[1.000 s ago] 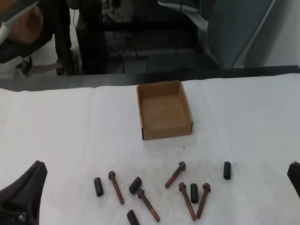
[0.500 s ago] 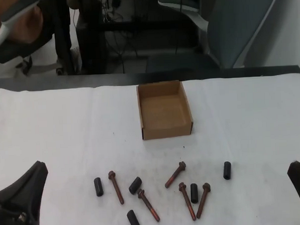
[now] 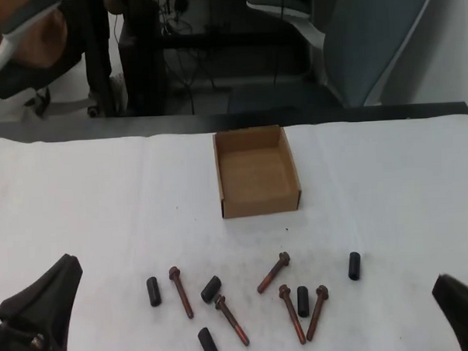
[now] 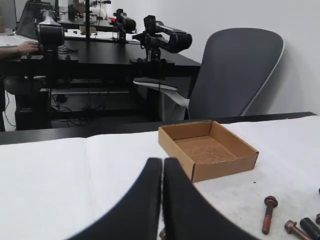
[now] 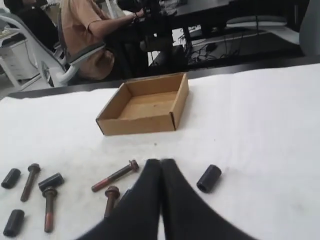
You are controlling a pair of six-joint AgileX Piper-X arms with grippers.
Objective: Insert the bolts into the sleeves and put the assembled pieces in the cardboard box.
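Left hand (image 4: 162, 162) and right hand (image 5: 160, 164) both have their fingers pressed together and hold nothing, one low at the near left corner of the bench (image 3: 80, 198), the other at the near right corner. Between them five bolts (image 3: 181, 292) and five black sleeves (image 3: 153, 291) lie loose and scattered, none touching either hand. The cardboard box (image 3: 260, 203) stands open beyond them, toward the far middle of the bench.
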